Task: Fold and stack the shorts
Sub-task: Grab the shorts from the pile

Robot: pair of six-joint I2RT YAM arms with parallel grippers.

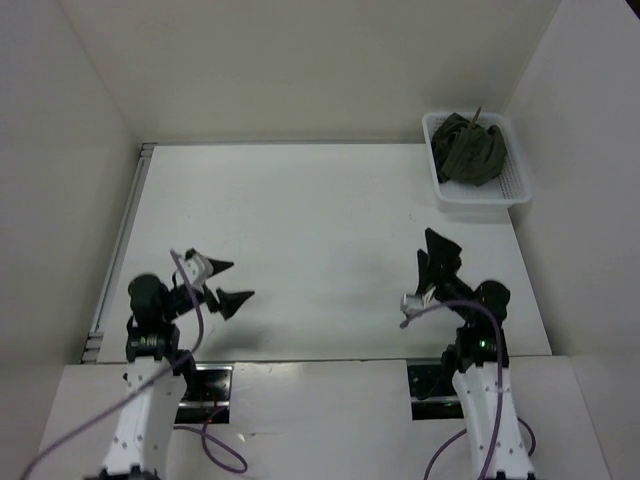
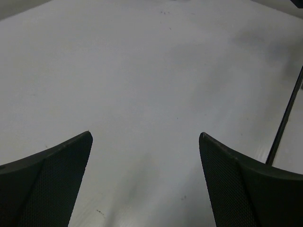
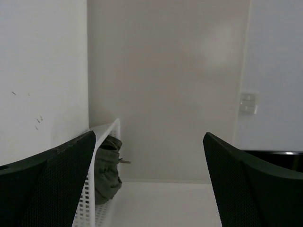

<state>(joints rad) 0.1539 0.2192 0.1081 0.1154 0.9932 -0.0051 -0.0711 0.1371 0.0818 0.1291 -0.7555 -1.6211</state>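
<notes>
top external, shorts (image 1: 468,150) well beyond right hand (image 1: 428,250)

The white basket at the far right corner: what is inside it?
The white mesh basket holds the dark olive-green shorts, crumpled in a heap. Anything beneath them is covered.

**Shorts in basket at far right corner**

The shorts (image 1: 468,148) lay bunched inside the basket (image 1: 480,205). The basket sat on the bench (image 1: 320,200) at its far right corner, close beside the right wall. The two arms stood at the bench's near edge, one left and one right. The left hand (image 1: 242,280) hung over the near left part of the bench, well apart from the basket. The right hand (image 1: 424,244) hung over the near right part, with the basket farther back and slightly to its right.
</notes>
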